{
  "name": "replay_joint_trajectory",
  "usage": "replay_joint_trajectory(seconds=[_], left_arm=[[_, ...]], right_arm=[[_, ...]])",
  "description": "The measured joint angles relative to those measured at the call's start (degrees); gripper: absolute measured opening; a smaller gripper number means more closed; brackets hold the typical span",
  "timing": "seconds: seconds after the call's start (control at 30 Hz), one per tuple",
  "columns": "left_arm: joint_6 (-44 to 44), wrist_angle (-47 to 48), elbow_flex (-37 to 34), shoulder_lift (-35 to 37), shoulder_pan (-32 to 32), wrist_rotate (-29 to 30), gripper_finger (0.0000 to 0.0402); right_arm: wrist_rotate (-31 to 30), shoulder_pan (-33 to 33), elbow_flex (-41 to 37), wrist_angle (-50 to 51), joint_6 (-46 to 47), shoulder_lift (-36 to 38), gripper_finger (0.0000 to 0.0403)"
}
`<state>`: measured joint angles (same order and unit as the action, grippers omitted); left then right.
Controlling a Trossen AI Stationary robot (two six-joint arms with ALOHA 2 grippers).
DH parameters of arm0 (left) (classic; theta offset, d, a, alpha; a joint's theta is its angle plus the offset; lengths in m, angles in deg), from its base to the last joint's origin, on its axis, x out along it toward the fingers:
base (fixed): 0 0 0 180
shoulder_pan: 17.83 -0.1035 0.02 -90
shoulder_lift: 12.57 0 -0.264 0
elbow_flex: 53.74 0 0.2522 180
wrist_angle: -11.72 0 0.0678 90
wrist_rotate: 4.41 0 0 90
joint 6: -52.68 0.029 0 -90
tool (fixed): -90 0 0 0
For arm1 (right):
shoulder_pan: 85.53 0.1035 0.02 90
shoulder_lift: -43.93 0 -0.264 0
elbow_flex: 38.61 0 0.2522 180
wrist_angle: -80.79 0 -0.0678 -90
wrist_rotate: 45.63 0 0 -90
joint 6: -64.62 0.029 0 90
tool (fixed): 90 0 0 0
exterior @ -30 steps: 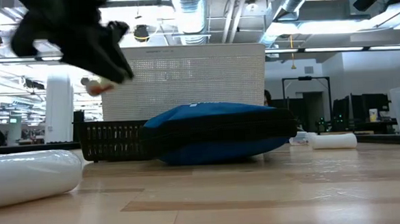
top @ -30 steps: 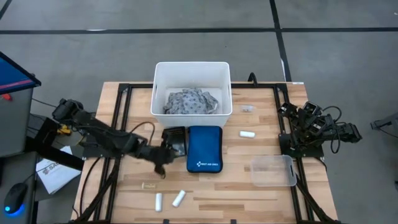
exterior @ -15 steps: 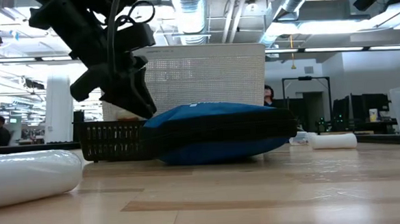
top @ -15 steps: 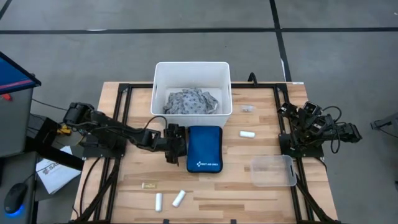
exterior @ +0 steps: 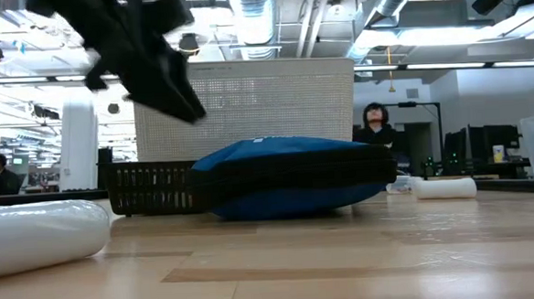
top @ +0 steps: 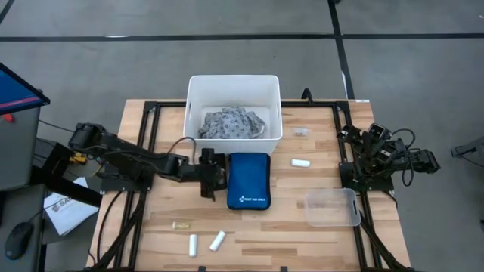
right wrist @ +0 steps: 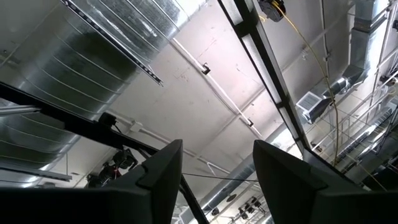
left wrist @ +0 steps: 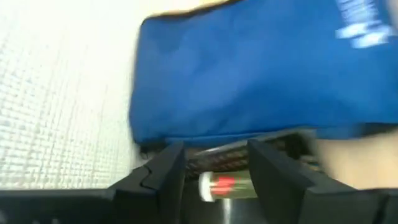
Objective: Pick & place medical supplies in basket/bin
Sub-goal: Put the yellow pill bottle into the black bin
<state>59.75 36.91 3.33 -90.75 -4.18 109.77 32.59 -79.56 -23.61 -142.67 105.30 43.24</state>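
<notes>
My left gripper [top: 214,175] hovers open over the small black basket [exterior: 155,187], beside the blue pouch [top: 249,180]. In the left wrist view a small cylinder with a red mark [left wrist: 227,185] lies in the basket below and between the fingers [left wrist: 214,152], apart from them. The grey-and-white cloth [top: 231,123] lies in the white bin [top: 195,109]. Two white rolls [top: 193,244] [top: 217,240] and a tiny tan piece [top: 180,225] lie near the table's near edge, and a third roll [top: 301,162] lies right of the pouch. My right gripper [right wrist: 214,162] is open, parked at the table's right edge and pointing up.
A clear plastic container [top: 333,206] stands near the right arm [top: 378,155]. A small pale item [top: 301,132] lies right of the bin. The pouch lies close against the basket's right side. People show in the room beyond the table [exterior: 373,126].
My left gripper moved from the basket's near side toward the far edge, over the basket, dipped down into it, then rose again. The small tan piece that showed at its fingertips a second ago no longer shows there.
</notes>
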Motion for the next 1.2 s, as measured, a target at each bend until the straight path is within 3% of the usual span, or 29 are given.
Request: replay_joint_trajectory(seconds=[0.23, 0.4, 0.57, 0.83, 1.2], left_arm=[[-8.77, 13.25, 0.04, 13.87, 10.98, -17.18, 0.017], [-20.92, 17.51, 0.04, 16.44, 24.59, -20.26, 0.0173], [-29.31, 15.15, 0.04, 10.83, 31.25, -20.24, 0.0191], [-34.6, 12.71, 0.09, -1.25, 30.13, -18.88, 0.0185], [-41.02, 10.59, 0.02, -9.54, 31.03, -14.53, 0.0175]], right_arm=[[1.43, 0.04, -0.02, -0.04, 0.49, 0.0, 0.0193], [1.43, 0.04, -0.01, 0.0, 0.46, 0.0, 0.0193], [1.44, 0.02, -0.01, -0.02, -0.3, 0.0, 0.0193], [1.4, 0.0, -0.01, 0.03, -0.76, 0.0, 0.0193], [1.4, 0.0, -0.02, 0.05, -0.6, 0.0, 0.0193]])
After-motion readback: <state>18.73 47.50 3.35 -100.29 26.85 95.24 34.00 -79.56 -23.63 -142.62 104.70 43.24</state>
